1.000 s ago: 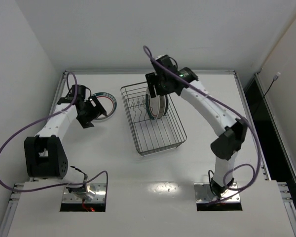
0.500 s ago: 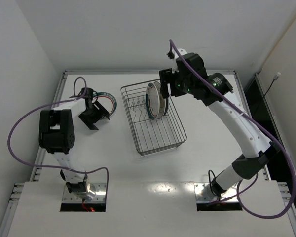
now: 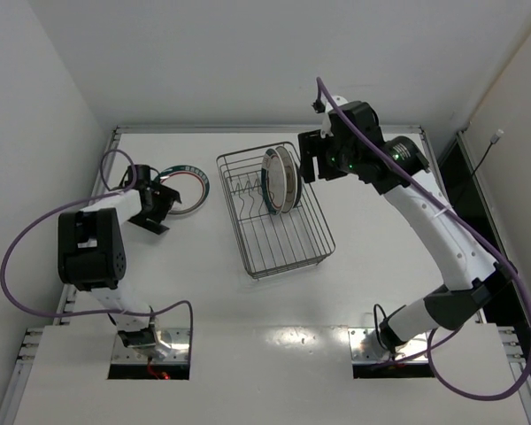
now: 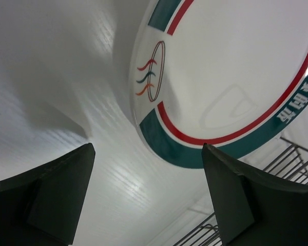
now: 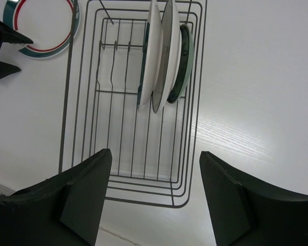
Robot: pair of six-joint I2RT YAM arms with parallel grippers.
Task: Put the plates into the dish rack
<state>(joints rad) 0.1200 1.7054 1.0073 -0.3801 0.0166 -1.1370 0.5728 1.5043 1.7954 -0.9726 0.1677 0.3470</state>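
**Dish rack** [image 3: 288, 243]: one, grey wire, set mid-table [image 3: 203, 292].

**Plates:** four.
- Three stand on edge, close together, among the prongs at the rack's far end:
  - teal-edged white plate [image 5: 153, 46]
  - second white plate [image 5: 170, 46]
  - dark teal plate [image 5: 187, 51]
- The fourth, the flat plate [image 4: 236, 77], is white with a teal-and-red rim. It lies on the table left of the rack, apart from it.

**Grippers:** two.
- Left gripper [image 4: 149, 205]: jaws spread wide, nothing between them, low over the table just short of the flat plate's rim.
- Right gripper [image 5: 155, 164]: jaws spread wide, empty, raised by the rack's far right corner and looking down on it.
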